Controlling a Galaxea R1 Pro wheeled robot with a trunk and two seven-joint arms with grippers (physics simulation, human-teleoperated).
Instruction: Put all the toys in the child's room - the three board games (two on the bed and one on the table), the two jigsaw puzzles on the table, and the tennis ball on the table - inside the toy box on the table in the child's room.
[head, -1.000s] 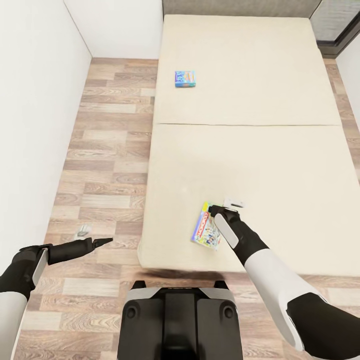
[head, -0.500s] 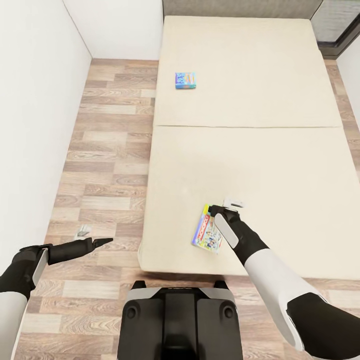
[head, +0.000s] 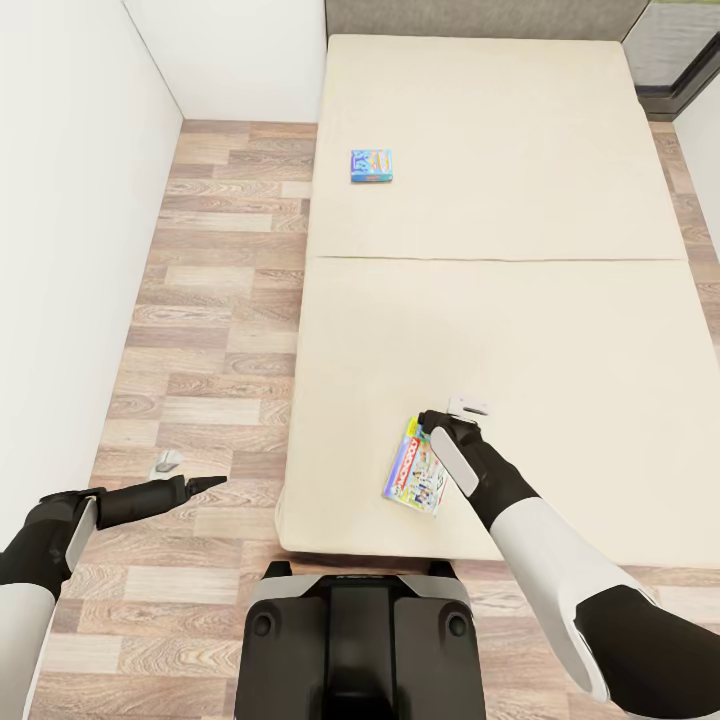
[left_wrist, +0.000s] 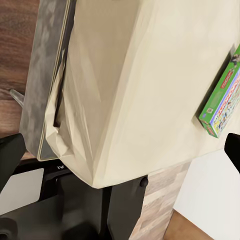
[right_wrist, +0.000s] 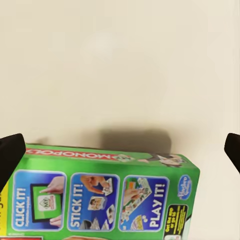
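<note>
From the head view, I see the green board game (head: 414, 479) near the bed's (head: 560, 330) front edge, my right gripper (head: 452, 412) above its far end. The right wrist view shows spread fingers flanking the game (right_wrist: 107, 192); stiff, light, slick cardboard, so I'd pinch across its narrow width. Left gripper (head: 205, 484): open and empty.

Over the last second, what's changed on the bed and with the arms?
Very little. The whole head view slid slightly, so the camera moved, not the things. The green board game lies near the bed's foot edge beside the right tool, the blue board game farther up. The left tool hangs over the floor.
</note>
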